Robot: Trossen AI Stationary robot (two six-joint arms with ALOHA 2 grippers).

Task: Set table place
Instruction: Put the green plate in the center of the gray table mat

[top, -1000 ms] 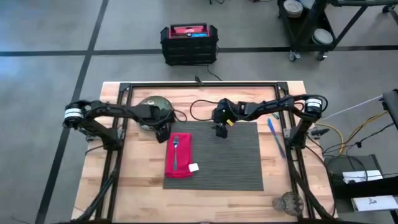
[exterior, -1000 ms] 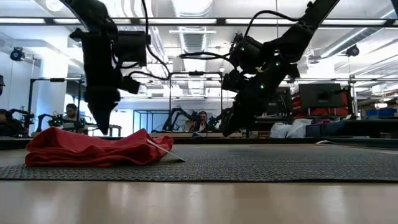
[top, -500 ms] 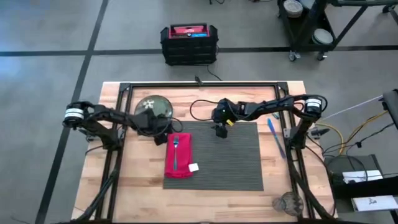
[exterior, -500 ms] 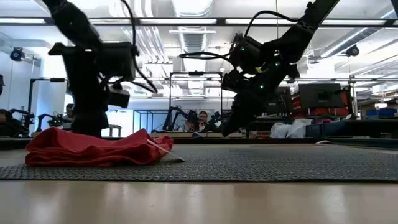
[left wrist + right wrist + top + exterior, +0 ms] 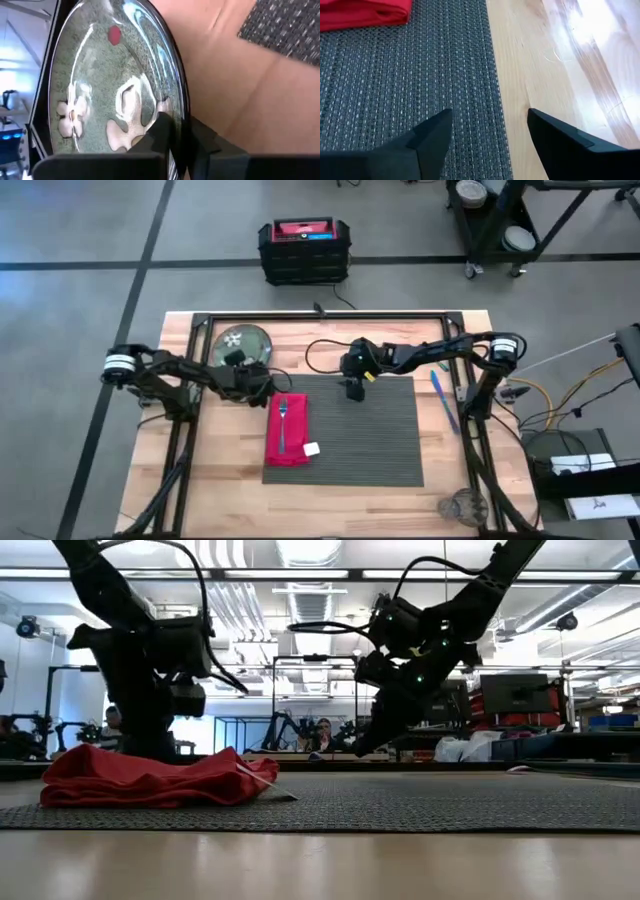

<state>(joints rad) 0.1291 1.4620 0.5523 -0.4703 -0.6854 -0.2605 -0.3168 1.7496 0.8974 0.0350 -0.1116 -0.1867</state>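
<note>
Bright overhead strip lights; glare on plate (image 5: 100,90) and table (image 5: 580,30); arms silhouetted in low view.

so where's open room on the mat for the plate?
Placemat is bare from the red napkin to its right edge. The right pincer hangs open over its far edge. The left pincer grips the plate beyond the napkin.

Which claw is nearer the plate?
Left. The left claw is at the plate rim, fingers either side of it; the right claw hangs open over the placemat's far edge.
</note>
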